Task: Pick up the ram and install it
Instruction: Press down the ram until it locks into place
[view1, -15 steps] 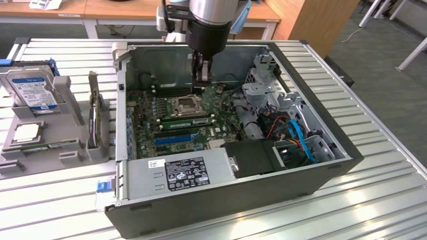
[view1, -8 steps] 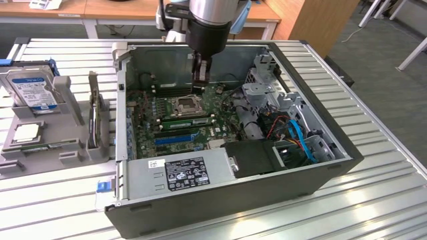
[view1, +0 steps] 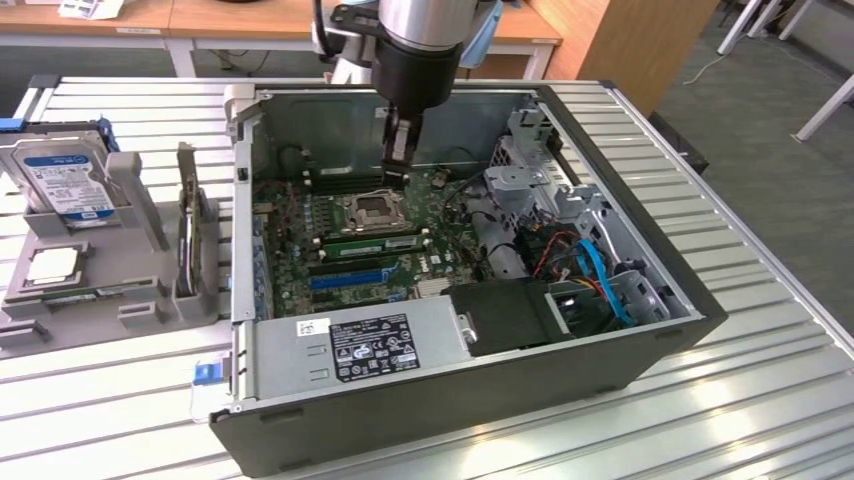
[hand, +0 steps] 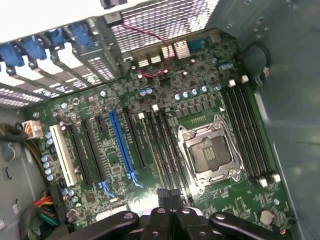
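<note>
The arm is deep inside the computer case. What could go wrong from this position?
1. The tool hangs low over the motherboard, close to the open processor socket. A small sideways slip could probably touch the socket's exposed contacts.
2. The memory slots are narrow and lie side by side. A slightly tilted or shifted descent may miss the intended slot or strain it.
</note>
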